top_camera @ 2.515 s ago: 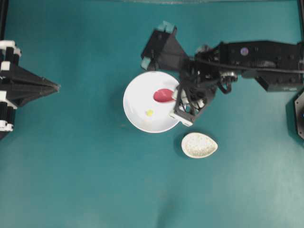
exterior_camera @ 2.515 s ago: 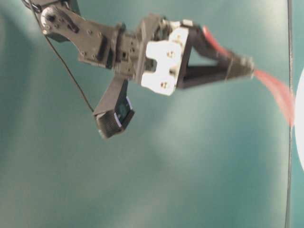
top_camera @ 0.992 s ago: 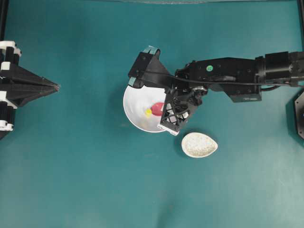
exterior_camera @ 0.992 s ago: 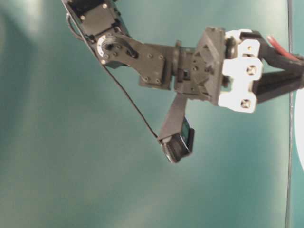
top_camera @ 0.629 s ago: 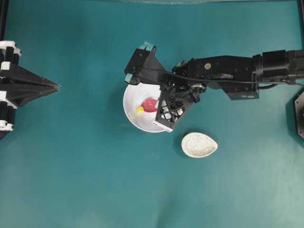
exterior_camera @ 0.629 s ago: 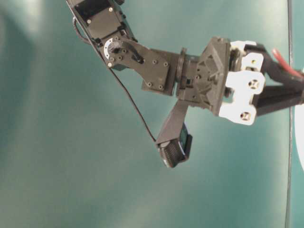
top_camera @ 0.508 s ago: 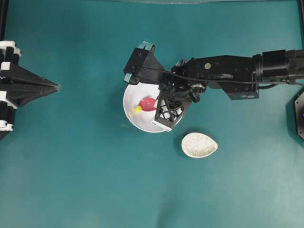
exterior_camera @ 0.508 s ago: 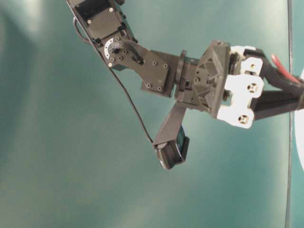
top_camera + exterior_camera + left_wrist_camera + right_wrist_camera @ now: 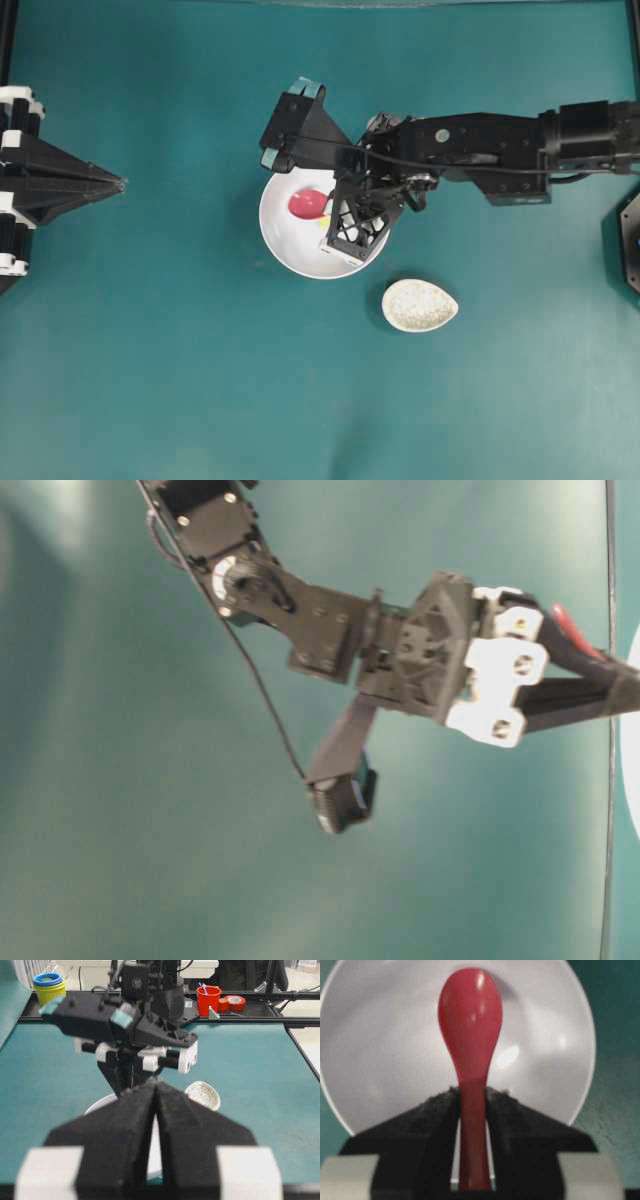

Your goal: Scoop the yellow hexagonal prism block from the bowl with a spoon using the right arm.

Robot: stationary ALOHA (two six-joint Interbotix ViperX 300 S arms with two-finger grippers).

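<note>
Since the frame half a second ago the spoon has swung from the 9 o'clock part of the bowl up toward 11 o'clock, and the yellow hexagonal prism block, then at the scoop's tip, now lies on the bowl floor near the centre, at about 4 o'clock from the scoop and just beside the right gripper; the scoop looks to have passed it by. In the overhead view the right arm reaches in from 3 o'clock, its wrist bent down over the bowl's 2 o'clock rim, while the left gripper sits parked well apart at 9 o'clock. A speckled spoon rest lies outside the bowl at 4 o'clock. In the table-level view the right arm's wrist slopes down toward the bowl's edge at 3 o'clock with the red handle poking out behind the fingers. The left wrist view shows the left gripper with its pads pressed together on nothing, looking at the right arm above the bowl. The right wrist view shows the right gripper clamped tight on the spoon's handle, the scoop empty and the block out of sight. To scoop well, I judge the scoop should come back behind the block, keep its lip low on the bowl floor, and push the block against the curved wall so it rides in.
</note>
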